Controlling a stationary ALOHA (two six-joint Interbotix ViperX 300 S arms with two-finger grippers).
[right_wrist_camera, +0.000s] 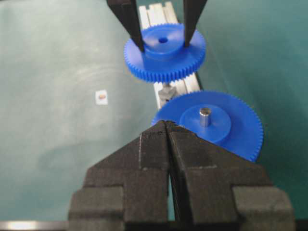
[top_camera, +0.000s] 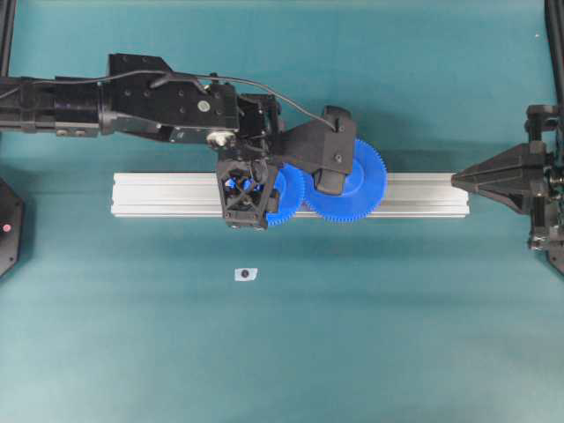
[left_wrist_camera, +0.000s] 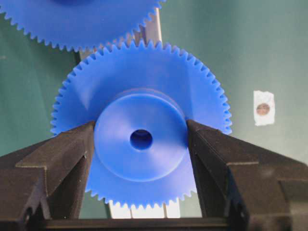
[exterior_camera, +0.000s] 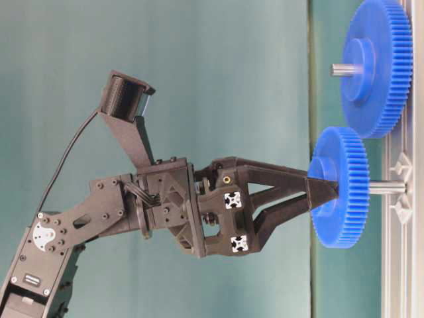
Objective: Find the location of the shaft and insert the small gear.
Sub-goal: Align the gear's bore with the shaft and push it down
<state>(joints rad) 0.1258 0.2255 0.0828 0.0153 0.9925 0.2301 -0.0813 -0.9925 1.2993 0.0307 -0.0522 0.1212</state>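
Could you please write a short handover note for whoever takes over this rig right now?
Left pincer: shut on the hub of the small gear, a finger on each side.
Right pincer: shut, holding nothing, parked beyond the rail's end.
Small gear: held over the aluminium rail, beside the large gear, which already sits on its grey pin.
Shaft: in the table-level view it shows between the small gear and the rail, so the gear looks partly threaded on, not seated.
Left to do: push the gear down, check its teeth meet the large gear's, then release.
A white tag lies on the mat.
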